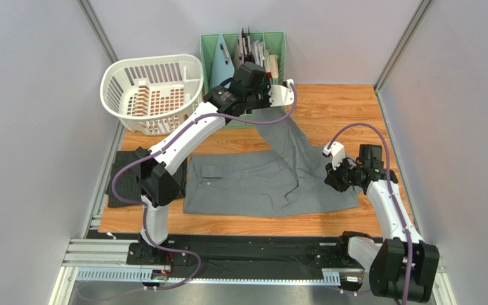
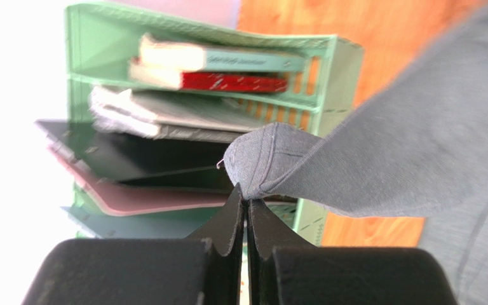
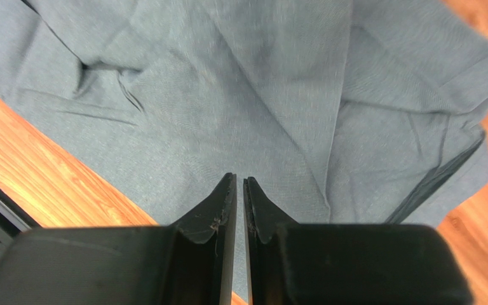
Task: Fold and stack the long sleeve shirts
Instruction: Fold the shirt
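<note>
From my seat, the left arm and the right arm look built alike: smooth white tube-like links joined by chunky black joint housings, with a small white block near each wrist. A purple cable runs in loose loops along each arm, and both arms stand on black bases bolted to a dark plate with a silver rail in front. On my wrist cameras the fingers are matte black wedges tapering to thin tips, faintly scuffed along the inner edges.
</note>
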`<action>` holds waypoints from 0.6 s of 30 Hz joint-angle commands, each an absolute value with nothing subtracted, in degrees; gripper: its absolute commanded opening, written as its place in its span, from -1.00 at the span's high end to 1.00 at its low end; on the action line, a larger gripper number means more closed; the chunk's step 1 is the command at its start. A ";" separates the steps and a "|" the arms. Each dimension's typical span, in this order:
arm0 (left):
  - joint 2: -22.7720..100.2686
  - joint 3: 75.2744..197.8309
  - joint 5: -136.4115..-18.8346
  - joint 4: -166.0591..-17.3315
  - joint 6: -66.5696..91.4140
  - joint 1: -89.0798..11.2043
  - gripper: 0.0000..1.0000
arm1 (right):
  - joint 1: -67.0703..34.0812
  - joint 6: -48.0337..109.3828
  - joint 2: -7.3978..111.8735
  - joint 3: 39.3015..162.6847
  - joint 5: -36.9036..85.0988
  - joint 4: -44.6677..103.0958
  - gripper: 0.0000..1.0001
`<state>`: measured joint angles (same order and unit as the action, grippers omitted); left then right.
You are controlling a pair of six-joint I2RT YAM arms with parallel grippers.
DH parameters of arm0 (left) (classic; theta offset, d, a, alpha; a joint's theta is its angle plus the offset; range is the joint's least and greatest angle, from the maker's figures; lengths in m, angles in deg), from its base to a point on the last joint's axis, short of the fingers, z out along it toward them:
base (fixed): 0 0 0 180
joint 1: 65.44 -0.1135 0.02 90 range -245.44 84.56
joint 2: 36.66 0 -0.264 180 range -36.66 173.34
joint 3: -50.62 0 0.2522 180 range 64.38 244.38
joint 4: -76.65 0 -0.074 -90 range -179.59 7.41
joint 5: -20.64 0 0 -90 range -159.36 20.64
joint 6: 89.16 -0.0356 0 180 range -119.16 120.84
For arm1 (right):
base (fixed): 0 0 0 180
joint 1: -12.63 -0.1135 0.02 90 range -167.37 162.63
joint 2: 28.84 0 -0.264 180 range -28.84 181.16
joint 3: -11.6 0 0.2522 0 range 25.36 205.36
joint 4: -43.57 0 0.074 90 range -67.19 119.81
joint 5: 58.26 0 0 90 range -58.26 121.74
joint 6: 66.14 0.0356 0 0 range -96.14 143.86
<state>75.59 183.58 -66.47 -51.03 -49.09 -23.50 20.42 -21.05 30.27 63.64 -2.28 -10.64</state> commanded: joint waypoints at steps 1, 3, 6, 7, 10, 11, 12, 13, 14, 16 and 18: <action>73.21 182.96 -75.06 -47.15 -49.44 -21.94 1.00 | 20.28 -18.96 33.99 64.64 1.59 -5.79 0.69; 72.07 181.03 -78.32 -46.26 -48.91 -20.97 1.00 | 22.29 -16.93 34.17 67.70 -1.64 -6.57 0.31; 72.15 178.03 -79.64 -44.68 -45.76 -17.98 1.00 | 24.41 -12.36 31.63 71.13 -10.59 -6.67 -0.46; 72.41 178.03 -80.78 -44.51 -44.26 -17.28 1.00 | 24.32 -10.70 29.62 71.58 -12.45 -6.40 -0.72; 73.82 179.16 -84.91 -44.07 -37.86 -17.01 1.00 | 24.06 -6.91 27.50 72.99 -19.47 -3.51 -0.99; 74.52 179.69 -87.01 -43.28 -36.79 -17.01 1.00 | 23.88 -4.90 26.80 73.34 -20.89 -1.85 -1.00; 74.78 180.22 -88.16 -43.27 -35.99 -17.01 1.00 | 23.62 -4.36 26.53 73.43 -22.47 -0.96 -1.00; 74.61 180.14 -89.30 -43.36 -34.50 -17.10 1.00 | 22.84 -3.74 26.44 73.61 -24.40 0.00 -1.00; 74.18 179.96 -93.05 -43.36 -34.14 -17.01 1.00 | 22.13 -3.82 26.27 73.52 -24.60 2.19 -1.00; 73.30 178.91 -97.29 -43.45 -34.05 -17.01 1.00 | 19.94 -5.05 26.44 73.52 -24.42 4.22 -1.00; 72.85 178.55 -101.26 -43.45 -34.31 -16.75 0.98 | 18.53 -7.07 27.40 74.31 -24.60 6.08 -1.00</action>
<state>75.02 178.09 -89.90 -43.90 -37.51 -16.58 21.15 -7.19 26.51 72.19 -19.61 -0.56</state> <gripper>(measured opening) 0.006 0.998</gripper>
